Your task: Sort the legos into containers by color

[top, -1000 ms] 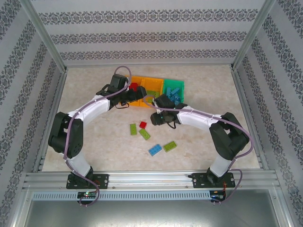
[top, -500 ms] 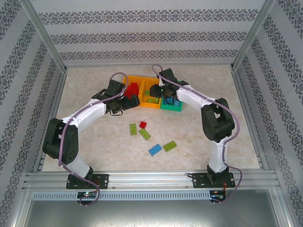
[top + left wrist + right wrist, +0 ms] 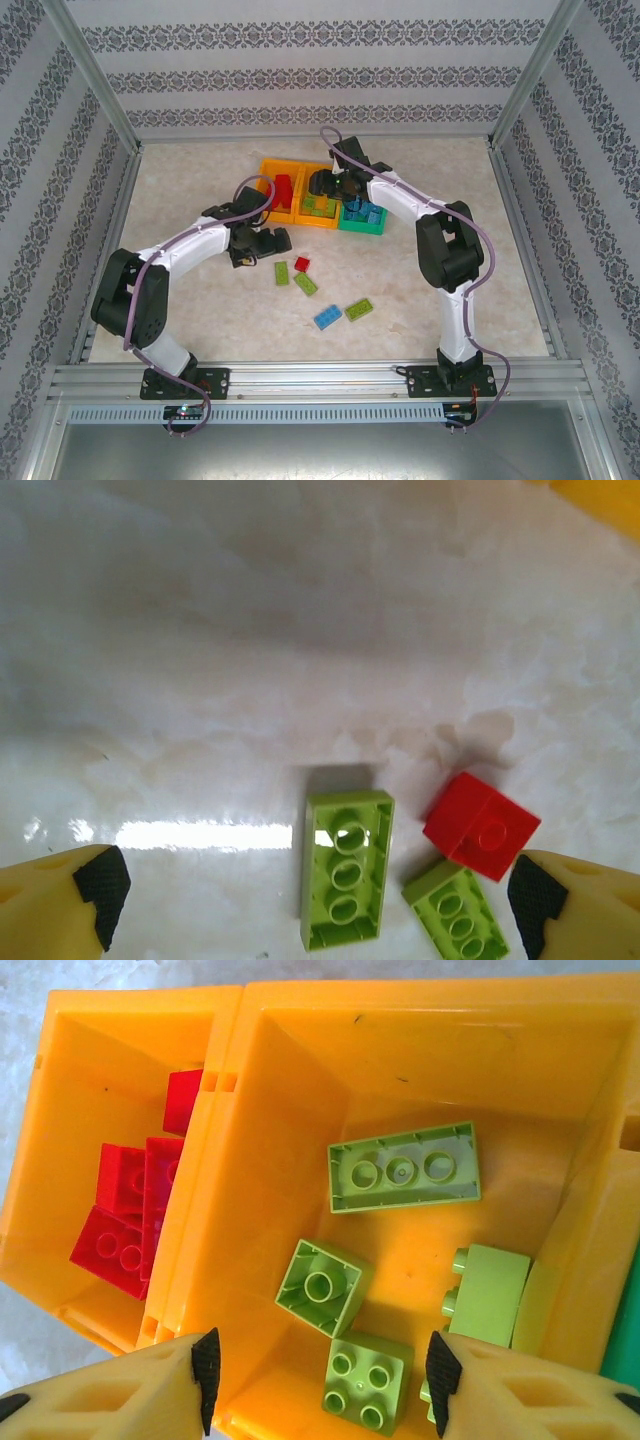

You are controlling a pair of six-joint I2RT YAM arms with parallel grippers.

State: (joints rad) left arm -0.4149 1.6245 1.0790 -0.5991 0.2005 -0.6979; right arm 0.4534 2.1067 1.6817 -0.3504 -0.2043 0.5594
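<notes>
A pale marbled table [image 3: 180,200] is seen from above, with two white robot arms reaching over it from the near edge. At the far centre, three containers stand side by side in a row. The left orange bin [image 3: 266,168] holds red bricks [image 3: 125,1215]. The middle orange bin [image 3: 420,1050] holds lime green bricks [image 3: 405,1168]. The green bin [image 3: 350,226] holds blue bricks [image 3: 366,212].

Five legos lie loose on the table. A long green brick [image 3: 345,870], apparently underside up, lies near a red brick [image 3: 482,825] and a second green brick [image 3: 455,915], which sit close together. Nearer the arm bases, a blue brick [image 3: 326,318] and a third green brick [image 3: 359,309] lie side by side.

The right gripper [image 3: 322,1375] hangs over the middle orange bin, its jaws parted and holding nothing. The left gripper [image 3: 315,900] hovers beside the loose cluster with its jaws spread wide and empty, the long green brick lying close to its fingertips.

Sorting looks mostly done, and the left arm appears to be lining up a pick. The next move would be to move toward the near right while lowering and close across the long green brick's narrow width. The red brick sits near the right-hand fingertip and could be nudged. The brick then belongs in the middle orange bin.
</notes>
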